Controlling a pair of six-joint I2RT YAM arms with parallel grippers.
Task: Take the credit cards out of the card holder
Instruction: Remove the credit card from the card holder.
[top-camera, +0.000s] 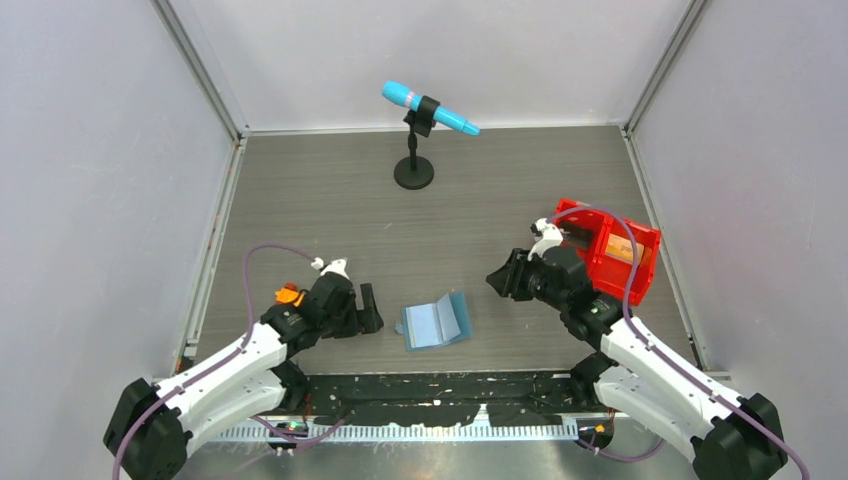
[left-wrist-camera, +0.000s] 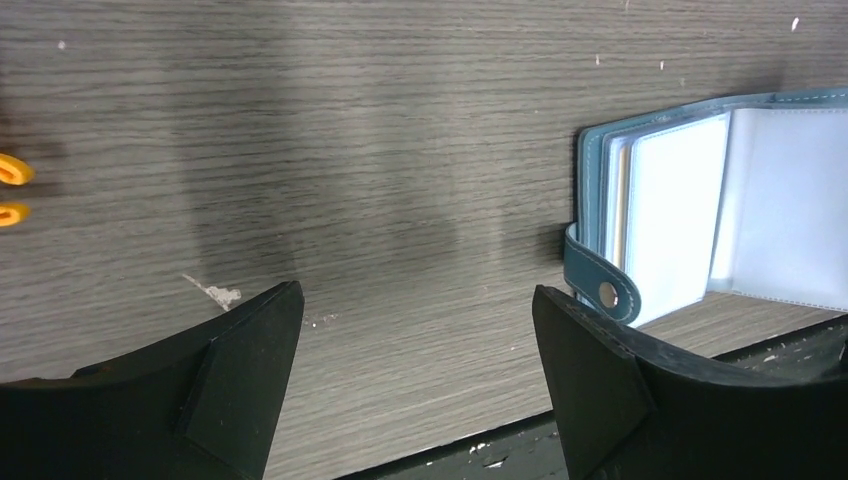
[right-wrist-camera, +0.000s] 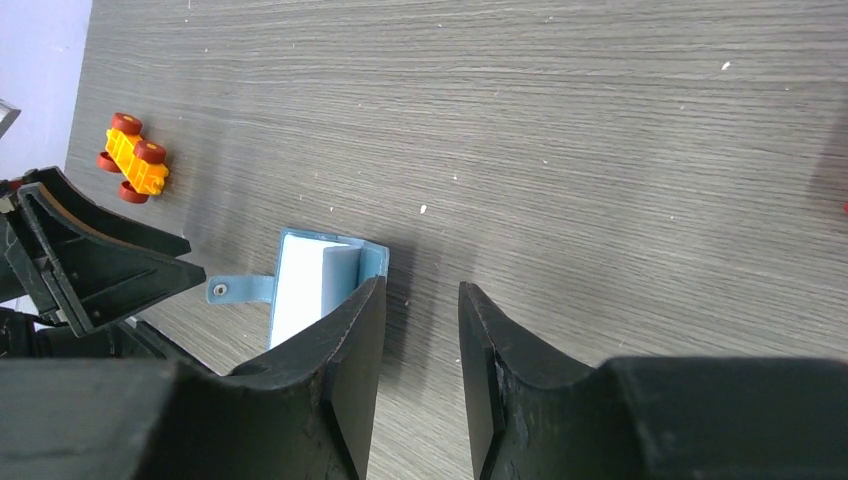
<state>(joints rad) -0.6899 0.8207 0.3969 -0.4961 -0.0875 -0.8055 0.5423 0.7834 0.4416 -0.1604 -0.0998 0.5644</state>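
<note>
A small teal-blue bifold card holder (top-camera: 435, 322) w/ pale blue inner pockets is seen lying open on the grey wood-grain surface (top-camera: 330, 200), near the front edge and roughly btwn the two arms. Its snap tab (left-wrist-camera: 600, 285) is pointed left, toward the left end effector (top-camera: 365, 310). That end effector is set low, just left of the card holder, w/ its jaws spread wide and nothing held; only bare surface is shown btwn them in the left wrist view. One finger is seen close to the tab, but contact can't be confirmed. The right end effector (top-camera: 505, 278) is held to the right of the card holder and a little farther back, apart from it. Its jaws are parted only narrowly and nothing is gripped, as bare surface is visible through the gap. The credit cards cannot be made out in the pale pockets, so whether any are inside can't be told. A red plastic bin (top-camera: 645, 260) is placed at the right, beside the right arm. An orange-ish patch is seen inside it, too small to identify. A yellow toy car (right-wrist-camera: 133, 165) w/ red wheels is seen by the left arm. A blue toy microphone (top-camera: 430, 108) on a black stand is placed at far centre.
</note>
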